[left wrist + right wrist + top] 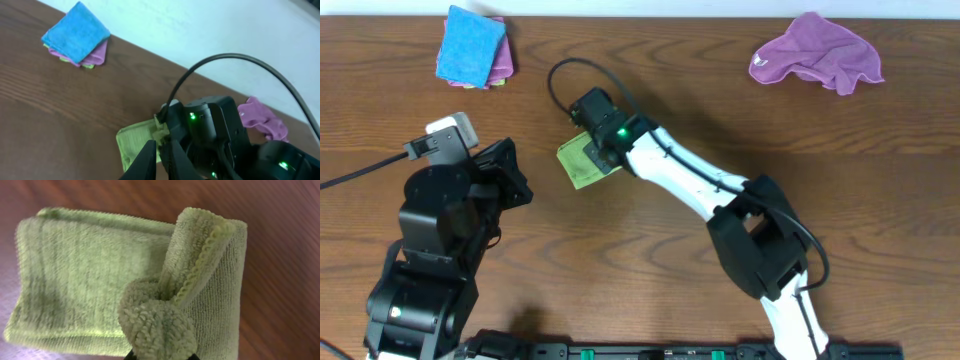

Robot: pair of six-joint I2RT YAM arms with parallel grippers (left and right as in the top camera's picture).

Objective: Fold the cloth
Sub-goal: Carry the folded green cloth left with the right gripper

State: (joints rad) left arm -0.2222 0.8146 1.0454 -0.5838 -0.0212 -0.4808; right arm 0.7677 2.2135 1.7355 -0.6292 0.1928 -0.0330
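A green cloth [576,165] lies partly folded on the wooden table, left of centre. My right gripper [601,143] is down on its right end and shut on a bunched fold of it. In the right wrist view the cloth [85,275] fills the frame, its right edge is rolled up, and a wad of it sits between the fingertips [161,356]. My left gripper [517,186] hovers left of the cloth, apart from it. In the left wrist view its fingers [160,152] are shut and empty, with the green cloth [134,142] just beyond them.
A stack of folded cloths with a blue one on top [472,47] lies at the back left and also shows in the left wrist view [76,35]. A crumpled purple cloth [817,55] lies at the back right. A black cable [560,85] loops behind the right wrist.
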